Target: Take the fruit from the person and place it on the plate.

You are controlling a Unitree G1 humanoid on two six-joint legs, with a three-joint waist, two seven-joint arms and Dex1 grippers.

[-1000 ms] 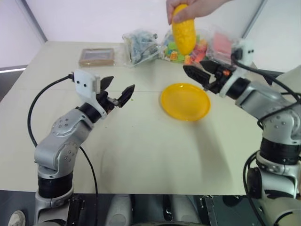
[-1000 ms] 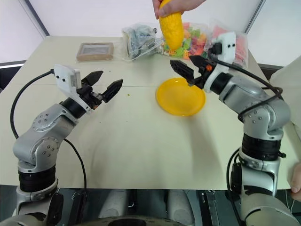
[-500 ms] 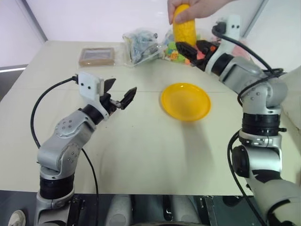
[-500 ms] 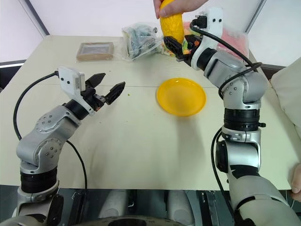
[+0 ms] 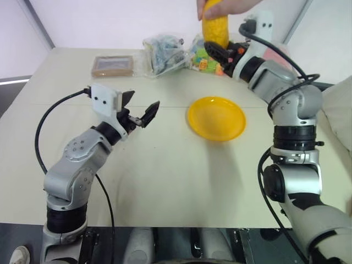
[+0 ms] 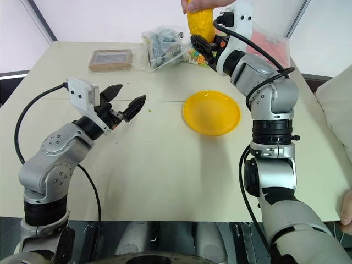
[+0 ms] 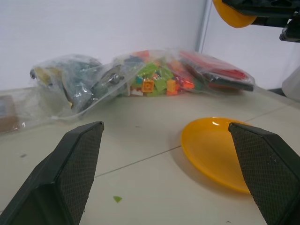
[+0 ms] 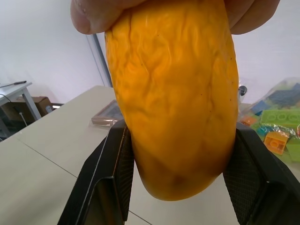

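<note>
two black fingers of your right gripper [image 8: 174, 187] pinch the fruit [image 8: 173, 98] under the person's hand [image 5: 228, 6], far right; left gripper [image 5: 140, 110] spread.

The worktop [image 6: 165, 165] lies bare between the left end effector [image 6: 125, 102] and the plate [image 6: 212, 113], leaving room to pass. Behind the plate, bags of toy blocks [image 5: 165, 52] and a flat brown box [image 5: 113, 66] crowd the far edge.
</note>
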